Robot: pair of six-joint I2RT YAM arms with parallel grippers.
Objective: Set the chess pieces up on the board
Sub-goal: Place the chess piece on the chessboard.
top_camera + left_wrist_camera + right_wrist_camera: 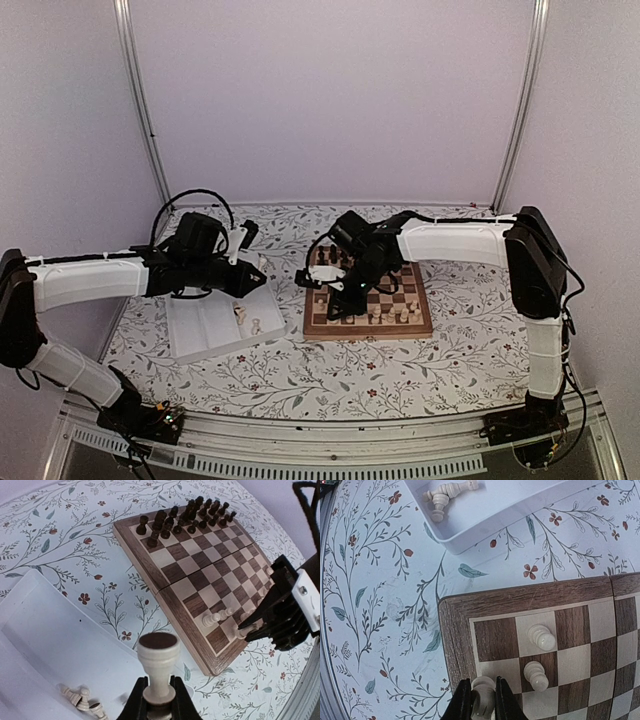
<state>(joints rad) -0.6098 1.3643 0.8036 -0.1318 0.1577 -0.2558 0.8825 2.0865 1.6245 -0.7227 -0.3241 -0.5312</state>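
The wooden chessboard (390, 318) lies mid-table, dark chessmen along its far rows, cream pieces (398, 312) on its near rows. My left gripper (159, 697) is shut on a cream chess piece (159, 665), base toward the camera, above the white tray's (200, 325) right edge. My right gripper (483, 705) is shut on a cream piece (484, 692) over a pale square at the board's (530, 597) corner. Two cream pawns (537, 652) stand on the squares beside it. A few cream pieces (80, 700) lie in the tray, also in the right wrist view (445, 494).
The white compartment tray (45, 630) sits left of the board (165, 587) on the floral tablecloth. Dark chessmen (185, 515) fill the board's far rows. The right arm (287, 610) hangs over the board's near corner. Metal rails frame the near table edge.
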